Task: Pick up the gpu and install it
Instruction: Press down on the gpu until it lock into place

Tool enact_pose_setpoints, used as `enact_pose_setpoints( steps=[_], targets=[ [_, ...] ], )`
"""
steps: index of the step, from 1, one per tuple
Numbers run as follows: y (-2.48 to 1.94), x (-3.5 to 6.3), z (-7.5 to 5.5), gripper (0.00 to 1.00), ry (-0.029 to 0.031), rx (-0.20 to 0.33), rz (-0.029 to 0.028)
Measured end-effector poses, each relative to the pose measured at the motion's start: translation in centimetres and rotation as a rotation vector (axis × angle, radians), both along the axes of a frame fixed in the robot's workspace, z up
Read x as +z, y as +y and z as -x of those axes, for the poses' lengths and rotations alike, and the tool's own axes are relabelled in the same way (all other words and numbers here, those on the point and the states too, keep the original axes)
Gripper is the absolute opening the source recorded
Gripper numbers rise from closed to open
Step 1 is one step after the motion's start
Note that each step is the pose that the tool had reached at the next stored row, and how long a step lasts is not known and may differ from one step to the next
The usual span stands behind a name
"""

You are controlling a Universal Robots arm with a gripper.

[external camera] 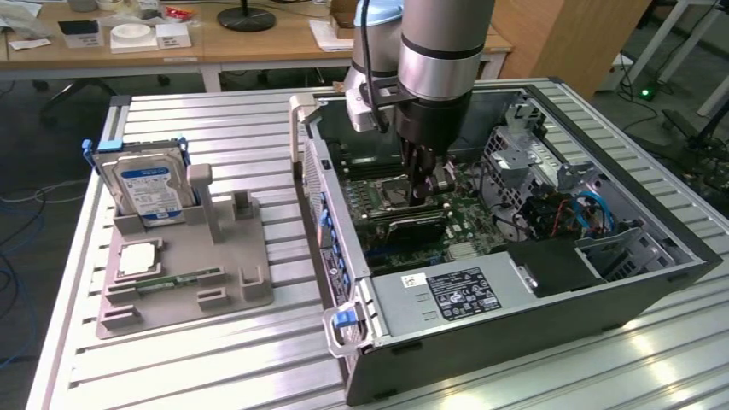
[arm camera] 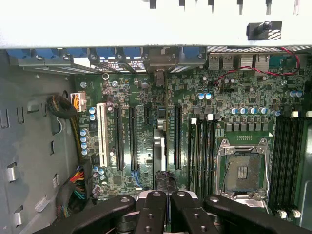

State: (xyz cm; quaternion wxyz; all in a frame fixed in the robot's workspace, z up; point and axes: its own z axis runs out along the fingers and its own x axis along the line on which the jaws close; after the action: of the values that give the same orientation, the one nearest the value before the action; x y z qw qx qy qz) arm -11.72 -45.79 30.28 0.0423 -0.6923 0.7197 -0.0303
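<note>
Inside the open computer case (external camera: 638, 282), the gripper (arm camera: 165, 195) is clenched on the gpu (arm camera: 159, 146), edge-on over the motherboard (arm camera: 234, 112).

A slatted aluminium table (external camera: 205, 359) carries an open computer case (external camera: 535, 325) and, just beside it, a grey parts holder (external camera: 188, 290).

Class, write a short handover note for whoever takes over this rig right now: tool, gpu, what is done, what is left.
Tool: shut, inside the case, right over the gpu; a grip on it cannot be made out.
Gpu: on edge among the motherboard slots, off the tray.
Done: gpu picked up and brought into the case.
Left: full seating, which cannot be judged here.
</note>
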Motion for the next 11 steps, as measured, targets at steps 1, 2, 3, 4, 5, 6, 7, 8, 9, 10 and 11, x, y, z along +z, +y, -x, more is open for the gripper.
enact_pose_setpoints(
  steps=[1, 2, 3, 4, 5, 6, 7, 8, 9, 10, 11],
  targets=[
    [0.00, 0.00, 0.00, 0.10, 0.0000, 0.000, 0.0000],
    [0.00, 0.00, 0.00, 0.10, 0.0000, 0.000, 0.0000],
    [0.00, 0.00, 0.00, 0.10, 0.0001, 0.000, 0.0001],
    [0.00, 0.00, 0.00, 0.10, 0.0000, 0.000, 0.0000],
    [0.00, 0.00, 0.00, 0.10, 0.0000, 0.000, 0.0000],
    [0.00, 0.00, 0.00, 0.10, 0.0000, 0.000, 0.0000],
    [0.00, 0.00, 0.00, 0.10, 0.0000, 0.000, 0.0000],
    [0.00, 0.00, 0.00, 0.10, 0.0022, 0.000, 0.0005],
    [0.00, 0.00, 0.01, 0.10, 0.0136, 0.000, 0.0013],
    [0.00, -0.01, 0.01, 0.10, 0.0312, 0.000, 0.0018],
    [0.00, -0.02, 0.00, 0.10, 0.0491, 0.000, 0.0021]
  ],
)
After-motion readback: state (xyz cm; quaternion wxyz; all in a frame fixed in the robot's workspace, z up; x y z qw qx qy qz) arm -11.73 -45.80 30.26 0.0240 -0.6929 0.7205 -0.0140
